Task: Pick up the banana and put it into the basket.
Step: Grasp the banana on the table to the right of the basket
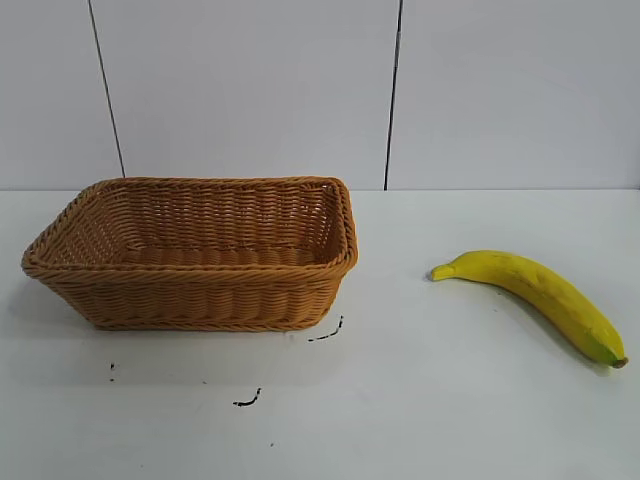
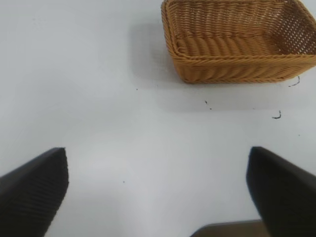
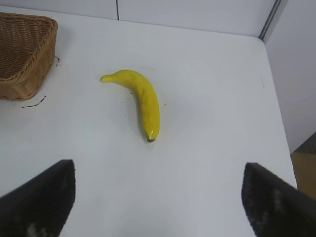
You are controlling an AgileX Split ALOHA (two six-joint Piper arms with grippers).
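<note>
Both pincers, left (image 2: 157,192) and right (image 3: 158,197), hang spread; banana (image 1: 540,297) lies apart from basket (image 1: 190,255), awaiting pickup.

Bare table (image 1: 430,400) around banana (image 1: 540,296)

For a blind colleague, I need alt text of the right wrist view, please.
A yellow banana lies alone on the white table, apart from the wicker basket at the picture's edge. The right end effector hangs open above the table, holding nothing, its dark fingers wide apart.
</note>
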